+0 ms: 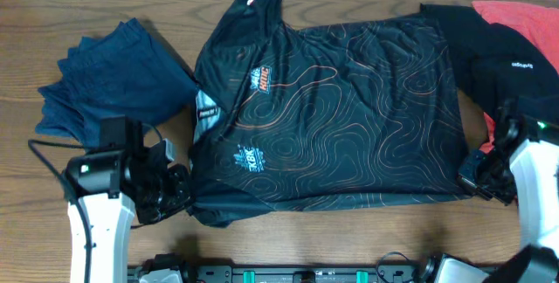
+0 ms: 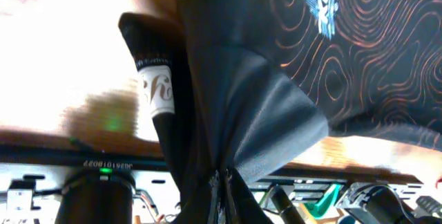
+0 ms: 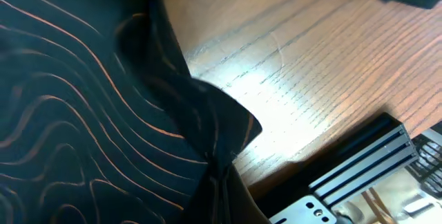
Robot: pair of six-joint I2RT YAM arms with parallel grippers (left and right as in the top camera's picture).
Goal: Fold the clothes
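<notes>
Cloth was pinched in both grippers. The black jersey (image 1: 341, 108), patterned with orange contour lines, lay spread flat across the middle of the wooden table (image 1: 349, 239). My left gripper (image 1: 179, 189) was clamped on its near left corner, and my left wrist view showed the fabric drawn into a tight fold between the fingers. My right gripper (image 1: 478, 174) gripped the near right corner the same way. A folded blue garment (image 1: 113, 78) sat just beside the jersey at the far left. A black garment (image 1: 498, 47) and a red garment (image 1: 524, 17) lay at the far right.
</notes>
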